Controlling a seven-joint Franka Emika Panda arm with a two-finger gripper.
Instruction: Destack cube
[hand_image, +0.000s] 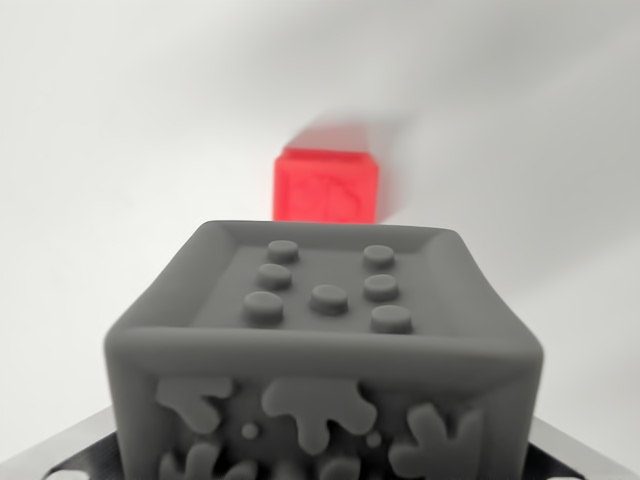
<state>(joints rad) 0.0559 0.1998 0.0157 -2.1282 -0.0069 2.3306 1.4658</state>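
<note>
A grey cube (325, 350) with raised round studs on its top face and splat-shaped relief on its near side fills the lower half of the wrist view, very close to the camera. My gripper (322, 455) is shut on it; only dark finger parts (60, 455) show at the bottom corners, pressed against the cube's two sides. Beyond the grey cube, a red cube (327, 186) rests on the white surface, blurred and apart from the grey one.
A plain white surface (120, 150) shows beyond the red cube and to its left and right. Soft shadows fall behind the red cube, toward the upper right.
</note>
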